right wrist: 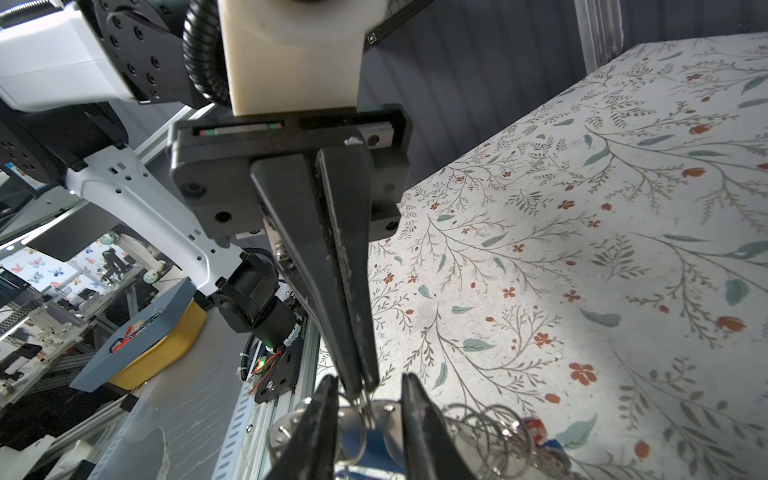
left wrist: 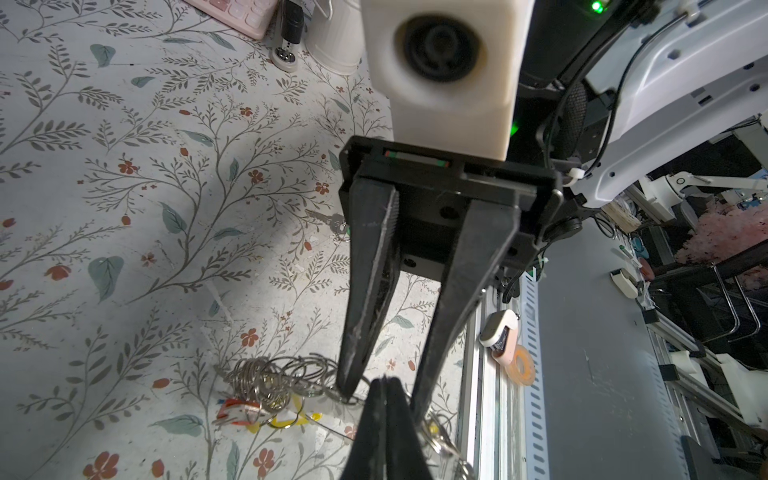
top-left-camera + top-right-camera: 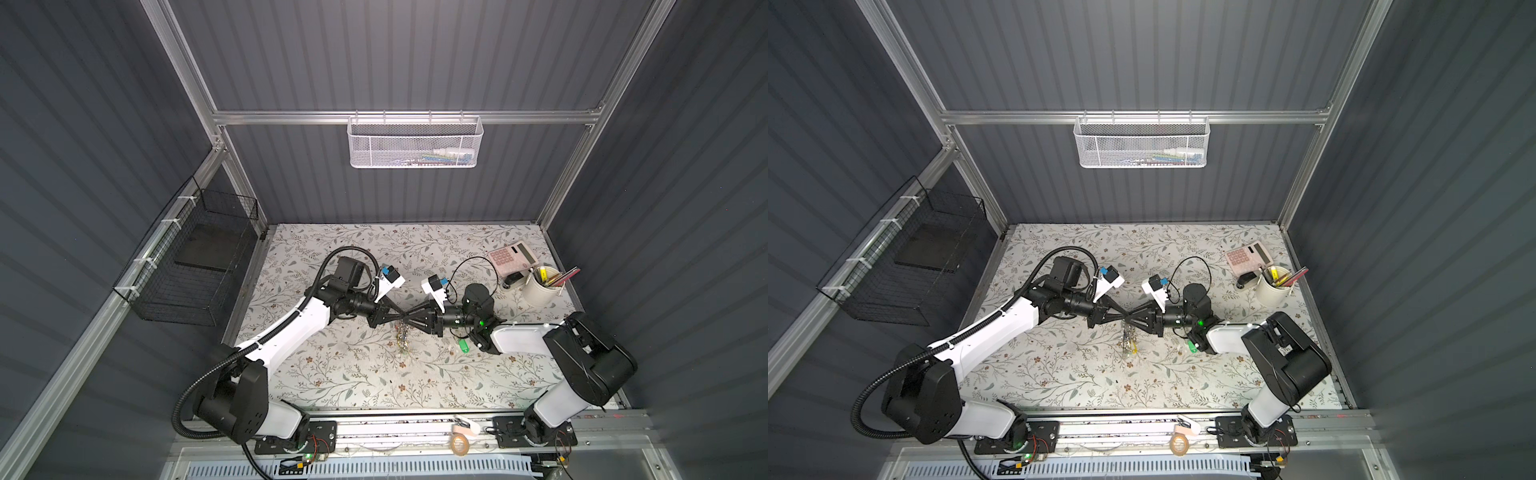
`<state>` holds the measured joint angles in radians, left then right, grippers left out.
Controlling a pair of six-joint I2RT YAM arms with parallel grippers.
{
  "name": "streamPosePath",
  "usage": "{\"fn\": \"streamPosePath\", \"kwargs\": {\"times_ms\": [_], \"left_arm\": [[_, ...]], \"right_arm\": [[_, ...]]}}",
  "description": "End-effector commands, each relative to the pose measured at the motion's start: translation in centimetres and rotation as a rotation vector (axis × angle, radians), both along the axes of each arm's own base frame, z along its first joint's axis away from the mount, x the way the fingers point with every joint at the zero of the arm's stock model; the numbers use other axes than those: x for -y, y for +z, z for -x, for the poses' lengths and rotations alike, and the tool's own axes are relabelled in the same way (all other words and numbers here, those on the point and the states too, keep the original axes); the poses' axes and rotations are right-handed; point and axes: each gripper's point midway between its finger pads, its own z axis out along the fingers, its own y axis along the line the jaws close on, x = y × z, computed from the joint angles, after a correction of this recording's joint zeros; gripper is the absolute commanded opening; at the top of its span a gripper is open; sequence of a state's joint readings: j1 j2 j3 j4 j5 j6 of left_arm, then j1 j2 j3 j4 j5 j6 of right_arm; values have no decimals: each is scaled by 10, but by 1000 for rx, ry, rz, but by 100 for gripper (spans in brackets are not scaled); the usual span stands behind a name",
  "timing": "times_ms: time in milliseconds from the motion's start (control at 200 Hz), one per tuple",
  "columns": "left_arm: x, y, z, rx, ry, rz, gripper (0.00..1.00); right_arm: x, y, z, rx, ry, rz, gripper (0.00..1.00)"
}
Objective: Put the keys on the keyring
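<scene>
The keyring (image 3: 402, 338) (image 3: 1128, 338) is a cluster of silver rings with red, yellow and blue tags, hanging between the two grippers over the middle of the floral table. My left gripper (image 3: 402, 316) (image 2: 384, 381) is shut on a thin loop of the keyring (image 1: 486, 419). My right gripper (image 3: 409, 319) (image 1: 369, 380) faces it tip to tip, jaws apart on either side of the left fingertips (image 1: 359, 374) and that loop. The keys with the green tag (image 3: 463, 345) (image 3: 1192, 347) lie on the table under the right arm, held by neither gripper.
A pink calculator (image 3: 513, 255), a stapler (image 3: 513, 279) and a white cup of pens (image 3: 540, 286) stand at the back right. A white mesh basket (image 3: 415, 141) hangs on the back wall, a black wire basket (image 3: 195, 266) on the left wall. A tape roll (image 3: 460, 445) lies on the front rail.
</scene>
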<state>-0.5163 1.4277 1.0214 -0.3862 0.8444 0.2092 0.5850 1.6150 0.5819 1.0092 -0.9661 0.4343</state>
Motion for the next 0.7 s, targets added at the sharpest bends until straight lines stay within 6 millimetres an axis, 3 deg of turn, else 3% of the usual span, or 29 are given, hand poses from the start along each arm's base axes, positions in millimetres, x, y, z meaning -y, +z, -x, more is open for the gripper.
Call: {"fn": "streamPosePath", "kwargs": {"times_ms": [0,295,340,400,460,695], "left_arm": [[1,15,-9,49,19,30,0],[1,18,-7,50,13,56,0],[1,20,-7,55,15,65,0],[1,22,-7,68,22,73,0],[0,23,-8,77,25,74,0],[-1,18,-4,61,15,65,0]], "right_arm": [[-4,5,-1,17,26,-15,25],[-5,4,-2,1,30,-10,10],[-5,3,-2,-4,32,-8,11],[-5,3,-3,-8,30,-9,22],[-5,4,-3,-8,28,-11,25],[24,20,-27,-48,-62,-117,24]]}}
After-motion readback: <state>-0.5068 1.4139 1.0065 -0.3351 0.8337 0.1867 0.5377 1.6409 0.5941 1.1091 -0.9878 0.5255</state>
